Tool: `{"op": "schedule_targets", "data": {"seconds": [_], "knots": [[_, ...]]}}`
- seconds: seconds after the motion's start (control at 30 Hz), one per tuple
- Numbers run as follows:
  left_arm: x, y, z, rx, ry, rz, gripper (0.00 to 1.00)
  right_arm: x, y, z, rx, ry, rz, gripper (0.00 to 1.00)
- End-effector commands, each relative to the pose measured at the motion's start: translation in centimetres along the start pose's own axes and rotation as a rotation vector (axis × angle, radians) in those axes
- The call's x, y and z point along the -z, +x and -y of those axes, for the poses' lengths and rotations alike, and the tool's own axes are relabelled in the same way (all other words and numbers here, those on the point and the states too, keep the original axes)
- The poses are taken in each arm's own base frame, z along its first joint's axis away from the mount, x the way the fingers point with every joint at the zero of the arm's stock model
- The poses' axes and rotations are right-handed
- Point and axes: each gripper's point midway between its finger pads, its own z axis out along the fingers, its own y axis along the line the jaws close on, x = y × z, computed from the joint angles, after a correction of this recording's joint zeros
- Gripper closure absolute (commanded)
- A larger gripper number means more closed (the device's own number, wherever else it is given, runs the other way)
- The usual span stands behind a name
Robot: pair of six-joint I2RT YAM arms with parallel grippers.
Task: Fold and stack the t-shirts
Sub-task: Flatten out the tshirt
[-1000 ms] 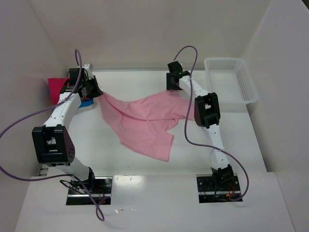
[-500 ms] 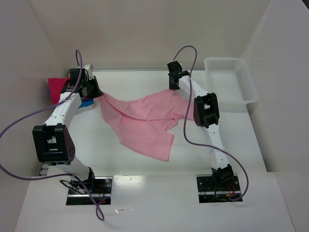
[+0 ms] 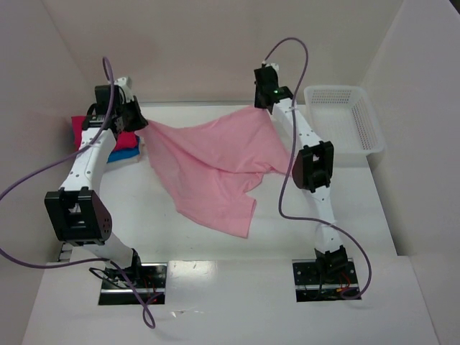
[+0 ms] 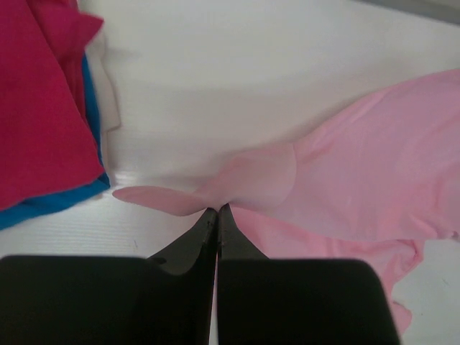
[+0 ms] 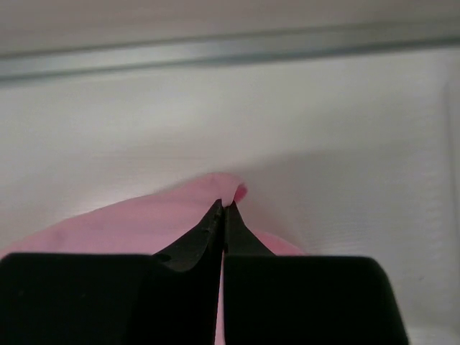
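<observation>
A light pink t-shirt [image 3: 215, 162] hangs stretched between my two grippers over the middle of the table, its lower part draped on the surface. My left gripper [image 3: 141, 123] is shut on its left corner, seen in the left wrist view [image 4: 217, 210] with the cloth [image 4: 374, 187] spreading right. My right gripper [image 3: 263, 106] is shut on its right corner, seen in the right wrist view [image 5: 225, 205] with the cloth [image 5: 129, 223] bunched at the tips. A folded magenta t-shirt [image 3: 115, 136] lies on a folded blue t-shirt [image 3: 122, 154] at the far left; both also show in the left wrist view [image 4: 36, 100], [image 4: 43, 205].
A white mesh basket [image 3: 343, 118] stands at the back right, beside the right arm. White walls enclose the table at the back and sides. The folded stack sits just left of my left gripper.
</observation>
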Motion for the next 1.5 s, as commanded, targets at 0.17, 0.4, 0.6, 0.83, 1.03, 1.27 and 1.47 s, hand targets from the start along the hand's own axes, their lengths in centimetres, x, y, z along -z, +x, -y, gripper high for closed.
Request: {"op": "schedule_targets", "data": {"seconds": [0.17,0.4,0.6,0.83,1.03,1.27,1.47], "knots": [[14.0,-15.8,4.5,-0.117,-0.003,0.447,1.0,27.9,-20.4,5.1,-0.189,-0.084,0.584,1.0],[26.4,-20.5,7.1,-0.156,-0.006,0.715,1.0,45.9,-21.9,12.8,-0.323,-0.077,0.863,1.0],[34.8,-19.5,8.7,-0.173,0.025,0.86,1.0,53.2,-17.7,16.4,-0.37,-0.105,0.93,1.0],[44.5,-12.5,8.1,-0.16,0.008,0.999,1.0,57.4,-11.1,17.4,-0.364,-0.235,0.909,1.0],[47.5,-9.7,6.7,-0.089,-0.017,1.051,1.0,58.9,-7.6,18.6,-0.37,-0.248,0.879,1.0],[38.3,-13.4,6.7,-0.111,-0.055,0.914,1.0,47.7,-7.0,16.0,-0.344,-0.138,0.707,1.0],[27.1,-9.9,4.8,-0.078,-0.068,0.731,1.0,36.7,-2.6,10.6,-0.306,-0.225,0.497,1.0]]}}
